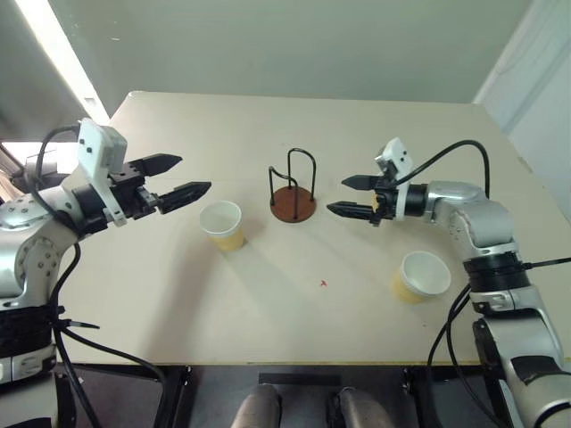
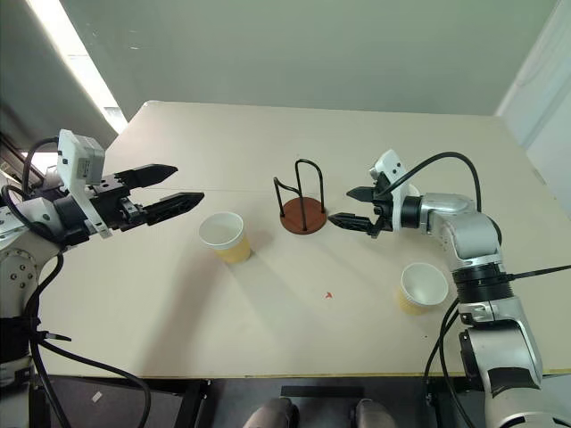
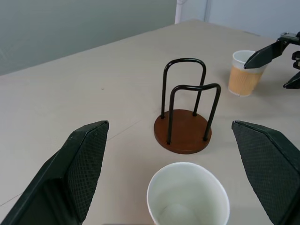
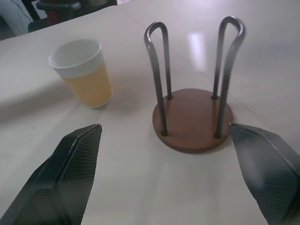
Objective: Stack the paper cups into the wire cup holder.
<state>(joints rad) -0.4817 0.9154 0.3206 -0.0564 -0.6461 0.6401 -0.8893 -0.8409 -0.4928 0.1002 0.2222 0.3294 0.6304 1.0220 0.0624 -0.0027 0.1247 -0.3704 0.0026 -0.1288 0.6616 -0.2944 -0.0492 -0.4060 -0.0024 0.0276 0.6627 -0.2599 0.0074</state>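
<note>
Unmarked tan paper cups [image 1: 222, 225] beside wire cup holder [image 1: 293, 201]; left gripper [image 1: 181, 178], right gripper [image 1: 349, 196] wide open, empty.

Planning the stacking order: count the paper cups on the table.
3: one paper cup left of the wire cup holder, one right of it behind the right gripper, one at the right near the front edge. Holder holds none.

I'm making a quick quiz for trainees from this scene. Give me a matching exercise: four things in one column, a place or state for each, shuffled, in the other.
Things:
1. wire cup holder
2. cup by the left pincer
3. cup by the right arm
4. right pincer

Places or states:
A. open, empty, just beside the holder's base
B. upright, near the table's front right
C. mid-table, no cup in it
D. upright, left of the holder

Pairs: 1-C, 2-D, 3-B, 4-A
</note>
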